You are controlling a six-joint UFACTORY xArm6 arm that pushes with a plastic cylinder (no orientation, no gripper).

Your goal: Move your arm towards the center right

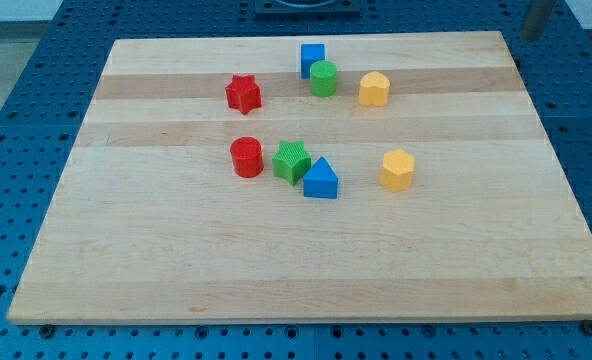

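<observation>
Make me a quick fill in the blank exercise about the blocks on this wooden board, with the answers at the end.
1. The blue cube touches the ______ cylinder.
2. The green star sits between the red cylinder and the blue ______.
3. The number of yellow blocks on the board is ______.
4. My tip is at the view's top ______ corner, off the board and away from every block.

Answers: green; triangle; two; right

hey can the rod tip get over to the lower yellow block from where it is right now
Probably yes. My tip sits off the board at the view's top right, and no block stands between it and the lower yellow block; the upper yellow block lies left of that line.
</observation>
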